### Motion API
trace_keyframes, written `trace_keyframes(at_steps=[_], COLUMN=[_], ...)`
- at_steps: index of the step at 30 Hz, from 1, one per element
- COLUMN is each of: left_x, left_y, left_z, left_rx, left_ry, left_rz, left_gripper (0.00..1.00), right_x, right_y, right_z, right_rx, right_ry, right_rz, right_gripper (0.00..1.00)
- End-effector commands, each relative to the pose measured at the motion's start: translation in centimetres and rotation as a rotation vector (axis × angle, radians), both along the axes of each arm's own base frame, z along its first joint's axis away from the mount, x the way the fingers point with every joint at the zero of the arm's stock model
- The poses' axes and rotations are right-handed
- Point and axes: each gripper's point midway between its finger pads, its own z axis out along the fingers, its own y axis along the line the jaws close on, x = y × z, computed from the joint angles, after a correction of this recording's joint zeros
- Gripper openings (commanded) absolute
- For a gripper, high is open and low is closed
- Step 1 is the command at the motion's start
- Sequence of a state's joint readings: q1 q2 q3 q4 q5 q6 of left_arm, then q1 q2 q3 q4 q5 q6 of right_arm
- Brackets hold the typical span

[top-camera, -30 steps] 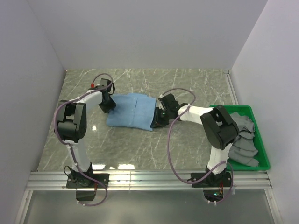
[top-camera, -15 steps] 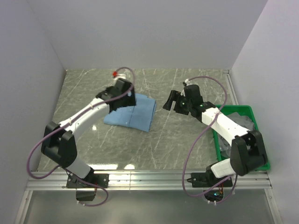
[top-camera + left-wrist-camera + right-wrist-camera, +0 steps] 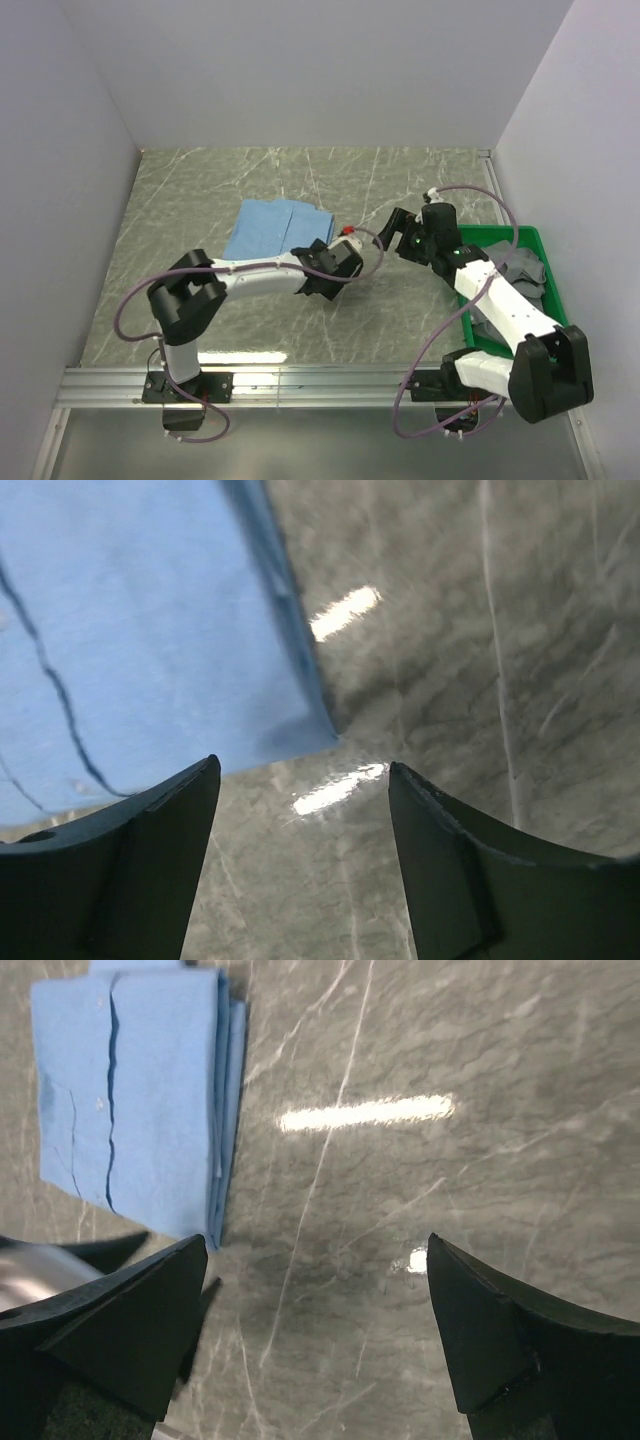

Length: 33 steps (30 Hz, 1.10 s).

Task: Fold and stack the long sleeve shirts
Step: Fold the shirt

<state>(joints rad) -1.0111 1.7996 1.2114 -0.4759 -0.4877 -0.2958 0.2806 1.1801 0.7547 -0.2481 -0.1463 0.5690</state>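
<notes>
My top view looks down from behind the arm bases (image 3: 187,385), taking in the whole table (image 3: 200,190). My left wrist view hangs close over the shirt (image 3: 130,630) corner; my right wrist view stands farther back. All three share that shirt and table.

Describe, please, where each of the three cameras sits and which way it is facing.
Top external: fixed high behind the bases, looking down on the table, the folded blue shirt and the green tray; the left arm and right arm show whole.
Left wrist: on the left arm, facing down at the shirt's corner; the open left hand frames the bottom.
Right wrist: on the right arm, looking down across bare table towards the shirt; the open right hand shows.
Shared: all three see the blue shirt.
</notes>
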Motion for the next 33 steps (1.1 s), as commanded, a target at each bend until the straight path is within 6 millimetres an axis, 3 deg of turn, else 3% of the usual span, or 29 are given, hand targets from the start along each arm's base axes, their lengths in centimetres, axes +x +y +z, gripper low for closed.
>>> trace_keyframes(at_steps=[1,5,13,18,20,22,27,33], left_x=[1.2,1.3,1.4,1.4,1.3,1.5,2.2,2.7], left_y=[-1.1,-1.0,0.2,0.8,1.0,0.9,1.2,0.5], left_z=[0.9,-0.1,-2.7,-3.7,-3.9,-3.7,-2.6,-0.2], left_rx=[0.06,0.121,0.222,0.261,0.257,0.242,0.209,0.055], left_ry=[-0.066,-0.075,-0.069,-0.068,-0.066,-0.072,-0.091,-0.076], left_rz=[-0.066,-0.09,-0.091,-0.083,-0.082,-0.075,-0.04,-0.015], left_gripper=[0.73,0.7,0.64,0.48,0.36,0.3,0.02,0.01], right_x=[0.5,0.1,-0.1,0.1,0.3,0.8,1.1,2.0], right_y=[-1.7,-3.0,-3.7,-3.3,-2.4,-1.7,-0.4,0.6], right_z=[1.5,1.0,0.6,0.7,0.9,1.0,0.6,-0.4], right_rx=[0.003,0.008,0.039,0.083,0.145,0.188,0.305,0.427], right_ry=[-0.061,-0.06,-0.058,-0.068,-0.071,-0.08,-0.057,-0.037], right_rz=[-0.083,-0.125,-0.15,-0.147,-0.13,-0.121,-0.12,-0.145], right_gripper=[0.97,0.96,0.95,0.94,0.94,0.94,0.94,0.95])
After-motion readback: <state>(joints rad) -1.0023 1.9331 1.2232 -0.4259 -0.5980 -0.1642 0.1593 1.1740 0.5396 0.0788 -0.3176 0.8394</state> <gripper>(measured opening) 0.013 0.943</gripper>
